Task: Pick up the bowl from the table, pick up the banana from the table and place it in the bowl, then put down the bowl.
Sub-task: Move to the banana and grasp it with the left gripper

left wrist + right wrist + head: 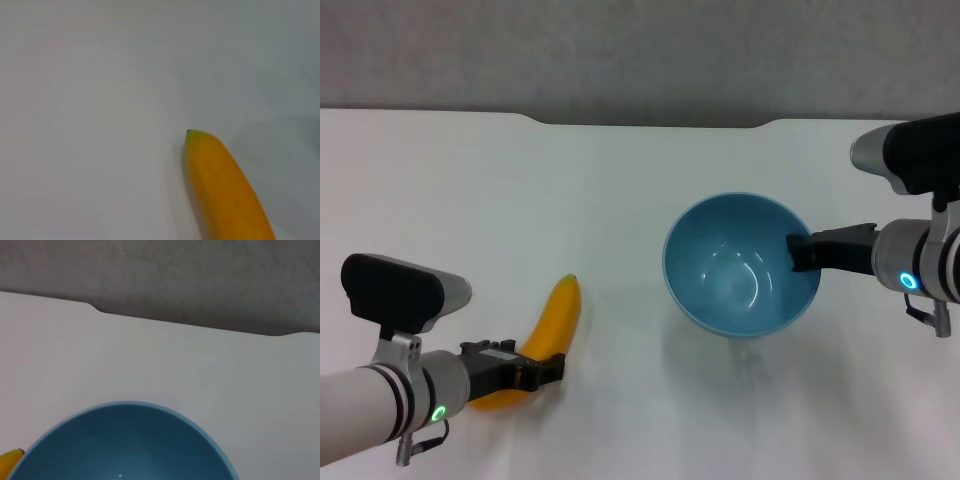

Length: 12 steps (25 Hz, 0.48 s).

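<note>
So the bowl (740,266) is held up off the table (620,200) by the right gripper (798,252), tilted so its opening faces the head camera, with a soft shadow cast on the white surface just below it. The right gripper's jaws are clamped on the bowl's right-hand rim, one dark finger seen reaching inside over the rim. The inside of the bowl is empty and glossy, with a couple of light reflections picked up near the bottom.

Over on the robot's left, the banana (542,337) is lying flat on the table, well apart from the bowl, its pointed tip aimed toward the far edge. The left gripper (548,371) is set low at the banana's near end, and its jaws are open at that end, though the gap itself is partly hidden by the gripper body in the head view. In the left wrist view only the banana (225,187) and its small dark tip are seen against bare table (90,100); no fingers are shown there.

From the right wrist view the bowl's blue rim (125,440) is seen up close, with the notched far edge of the table (200,365) behind it and a sliver of banana (9,460) poking in at the corner.
</note>
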Tool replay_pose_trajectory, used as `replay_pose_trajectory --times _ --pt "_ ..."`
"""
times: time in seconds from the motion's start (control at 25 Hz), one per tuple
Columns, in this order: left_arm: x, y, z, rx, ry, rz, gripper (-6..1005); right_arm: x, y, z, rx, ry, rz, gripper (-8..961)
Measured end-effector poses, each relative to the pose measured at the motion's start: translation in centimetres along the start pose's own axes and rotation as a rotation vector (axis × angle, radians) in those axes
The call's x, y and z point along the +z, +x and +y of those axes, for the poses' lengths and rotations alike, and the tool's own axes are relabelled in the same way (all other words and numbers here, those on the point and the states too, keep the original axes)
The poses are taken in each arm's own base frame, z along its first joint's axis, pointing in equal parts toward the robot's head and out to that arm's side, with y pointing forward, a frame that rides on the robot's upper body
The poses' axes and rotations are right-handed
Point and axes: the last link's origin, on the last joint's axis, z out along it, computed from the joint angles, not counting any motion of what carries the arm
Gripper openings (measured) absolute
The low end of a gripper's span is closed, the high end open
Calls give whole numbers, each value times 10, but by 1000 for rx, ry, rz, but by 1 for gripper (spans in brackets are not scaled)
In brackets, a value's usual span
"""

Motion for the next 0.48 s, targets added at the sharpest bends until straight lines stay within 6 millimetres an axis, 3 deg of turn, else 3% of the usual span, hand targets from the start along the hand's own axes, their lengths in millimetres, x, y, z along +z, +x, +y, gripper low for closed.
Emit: replay_pose_trajectory --times 0.28,0.48 --pt "2 0 -3 2 6 -11 795 0 0 2 -6 -4 0 28" --pt "4 0 -4 5 9 -18 670 0 0 2 -4 -3 -7 28"
